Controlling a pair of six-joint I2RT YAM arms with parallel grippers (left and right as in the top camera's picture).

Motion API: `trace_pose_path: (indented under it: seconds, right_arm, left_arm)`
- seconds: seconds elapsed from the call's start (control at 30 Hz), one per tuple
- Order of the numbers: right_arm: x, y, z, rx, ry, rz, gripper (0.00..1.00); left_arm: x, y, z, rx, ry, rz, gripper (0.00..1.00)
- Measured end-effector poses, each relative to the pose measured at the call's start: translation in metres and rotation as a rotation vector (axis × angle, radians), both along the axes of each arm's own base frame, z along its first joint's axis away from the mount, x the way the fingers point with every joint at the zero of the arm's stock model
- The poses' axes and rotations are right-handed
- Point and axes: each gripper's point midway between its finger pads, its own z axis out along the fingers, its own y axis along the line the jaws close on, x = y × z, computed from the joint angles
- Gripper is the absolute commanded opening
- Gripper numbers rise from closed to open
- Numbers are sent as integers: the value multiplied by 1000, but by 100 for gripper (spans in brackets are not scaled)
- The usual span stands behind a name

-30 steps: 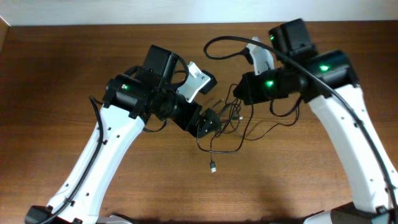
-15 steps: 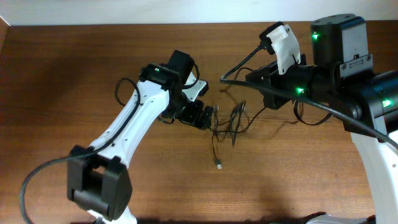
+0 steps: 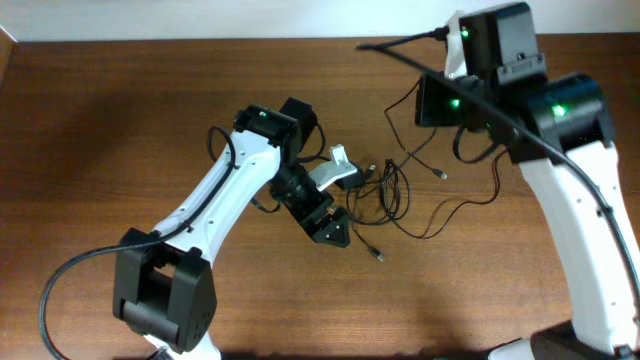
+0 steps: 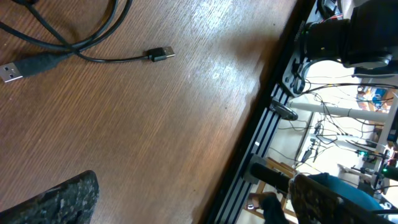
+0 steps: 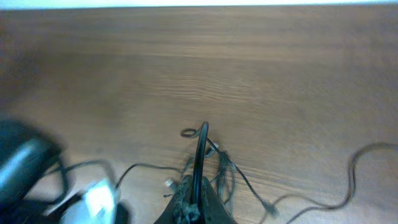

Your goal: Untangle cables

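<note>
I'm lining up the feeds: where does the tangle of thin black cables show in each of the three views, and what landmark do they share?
Overhead: tangle of thin black cables at centre, just right of the left gripper.
Left wrist: only some strands and plug ends, top-left corner.
Right wrist: bottom centre, one strand pinched in the right gripper.
Shared landmark: the brown wooden table.

Brown wood-grain bench (image 3: 100, 120) with a soft sheen, a pale wall (image 3: 200, 15) along its far edge. Past one side, black rails (image 4: 258, 146) and what may be cluttered equipment stands (image 4: 336, 112).
</note>
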Motion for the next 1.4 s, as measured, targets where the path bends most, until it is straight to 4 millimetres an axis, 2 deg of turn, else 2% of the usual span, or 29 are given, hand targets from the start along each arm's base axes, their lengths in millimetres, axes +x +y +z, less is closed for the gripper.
trace_pose_path:
  seconds: [0.07,0.13,0.17,0.27,0.33,0.37,0.43,0.57,0.63,0.67,0.73,0.8,0.93,1.03,1.1,1.17,1.27,1.3,1.4]
  right_arm:
    - [13,-24,-10,6,29,-114,4]
    - [14,-50,-14,21,62,-193,4]
    - [9,-53,-17,33,90,-188,4]
    - [-6,-39,-23,65,154,-42,4]
    - [-15,-28,-18,98,157,31,4]
    - [-20,-26,-13,111,147,48,4]
    - [-40,-23,17,143,66,87,4]
    - [-84,-29,71,172,-96,111,4]
    - [-97,-34,80,163,-127,104,4]
    - [-103,-36,78,156,-114,99,4]
    - [-107,-37,78,153,-109,95,4]
    - [-114,-41,87,147,-151,87,4]
    - [-143,-58,149,140,-437,47,4]
    - [-156,-84,185,93,-609,-61,4]
    - [-158,-115,208,24,-721,-219,4]
    - [-152,-136,210,-43,-731,-336,4]
    - [-137,-170,202,-179,-693,-527,4]
    - [-131,-186,201,-247,-685,-624,4]
    - [-112,-221,213,-468,-697,-837,4]
  left_arm:
    - [0,0,0,-2,-3,-4,99]
    - [2,-1,0,-7,-13,-8,99]
    - [4,-2,-1,-12,-26,-8,99]
    - [29,-4,-8,21,-104,66,99]
    - [54,3,-15,104,-146,203,99]
    - [62,9,-17,138,-148,266,99]
    - [79,31,-21,209,-125,433,99]
    - [100,67,-22,244,-69,641,99]
    - [102,71,-20,221,-53,655,99]
    - [102,70,-20,215,-50,654,99]
    - [101,67,-19,206,-44,650,99]
    - [101,67,-19,205,-45,650,99]
    - [101,67,-19,205,-44,650,99]
    - [101,67,-19,205,-44,650,99]
    - [101,67,-19,205,-44,650,99]
    - [101,67,-19,205,-45,650,99]
    - [101,67,-19,205,-46,647,99]
    - [101,67,-19,205,-46,647,99]
    - [101,67,-19,204,-46,647,99]
